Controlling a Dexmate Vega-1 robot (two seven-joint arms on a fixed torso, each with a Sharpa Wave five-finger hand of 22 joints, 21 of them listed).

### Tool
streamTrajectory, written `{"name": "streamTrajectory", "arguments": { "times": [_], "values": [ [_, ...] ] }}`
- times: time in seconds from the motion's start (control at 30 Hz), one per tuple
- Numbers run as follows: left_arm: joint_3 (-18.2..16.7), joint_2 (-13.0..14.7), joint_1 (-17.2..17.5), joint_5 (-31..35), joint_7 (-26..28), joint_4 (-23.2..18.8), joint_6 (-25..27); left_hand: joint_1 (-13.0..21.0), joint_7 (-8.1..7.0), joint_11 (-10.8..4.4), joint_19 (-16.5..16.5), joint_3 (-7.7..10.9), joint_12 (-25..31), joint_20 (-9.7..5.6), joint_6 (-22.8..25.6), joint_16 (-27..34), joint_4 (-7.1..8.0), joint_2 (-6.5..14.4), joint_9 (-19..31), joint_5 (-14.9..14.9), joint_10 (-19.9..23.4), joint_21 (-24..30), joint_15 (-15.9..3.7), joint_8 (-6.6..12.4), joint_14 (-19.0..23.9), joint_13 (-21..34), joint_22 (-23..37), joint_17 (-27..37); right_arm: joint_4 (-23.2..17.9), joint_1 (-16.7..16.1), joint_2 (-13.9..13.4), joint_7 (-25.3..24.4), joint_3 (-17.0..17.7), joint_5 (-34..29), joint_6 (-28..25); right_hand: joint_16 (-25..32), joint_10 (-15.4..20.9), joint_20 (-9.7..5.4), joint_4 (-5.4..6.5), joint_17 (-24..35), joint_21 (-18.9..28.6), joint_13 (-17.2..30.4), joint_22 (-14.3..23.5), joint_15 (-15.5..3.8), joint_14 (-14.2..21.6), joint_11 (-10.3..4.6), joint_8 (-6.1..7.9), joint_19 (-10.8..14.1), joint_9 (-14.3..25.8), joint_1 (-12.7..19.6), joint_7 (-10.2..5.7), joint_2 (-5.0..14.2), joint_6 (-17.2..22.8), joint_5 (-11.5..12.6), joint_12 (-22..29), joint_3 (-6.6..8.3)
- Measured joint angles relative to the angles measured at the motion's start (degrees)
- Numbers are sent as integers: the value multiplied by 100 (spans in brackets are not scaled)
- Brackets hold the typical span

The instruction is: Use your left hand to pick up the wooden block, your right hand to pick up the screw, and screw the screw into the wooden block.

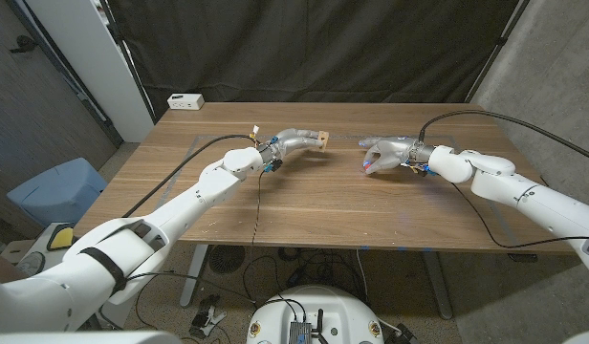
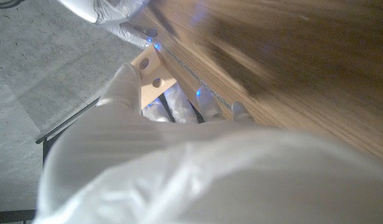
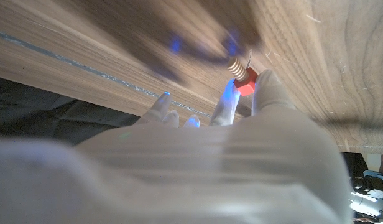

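Fingers (image 3: 266, 93) of our right hand (image 1: 388, 155) are closing on the screw's red head; the threaded shank sticks out past the fingertips toward the table (image 1: 304, 205) surface in the right wrist view. Fingers (image 2: 126, 84) of our left hand (image 1: 293, 143) grip the wooden block (image 1: 322, 140), held clear of the table at the fingertips.

In the head view, both hands are raised over the middle of the table and face each other, apart, with bare tabletop between them. The block lies to the left of the screw; the screw lies to the right of the block. We judge only the block's pickup done and the joining step not yet begun.

In the left wrist view, the block shows a pale face with two round holes, one above the other; the block's long axis runs along that face, roughly across the fingers. Which way that holed face points relative to the right hand we cannot tell with certainty.

We judge that the joining step depends on lining the screw's long axis up with one hole, tip first, before any turning.
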Motion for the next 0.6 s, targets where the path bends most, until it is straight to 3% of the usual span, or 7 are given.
{"name": "streamTrajectory", "arguments": {
  "times": [0.6],
  "values": [
    [39, -103, -33, -11, -95, 221, -135, 5, 0, 0, 0, -7, 0, 0, 0, 0, -8, -5, 0, -3, 0, 0, 0, 0, 0, 1, 0, 0, -442, -241, -159, 0, 262, 189, -196, 0, 82, -19, -4, 0, 0, 0, 0, 0, 0, 22, 84, 40, 25, 30, 31, 30, 111, -1, 0, -4]
  ]
}}
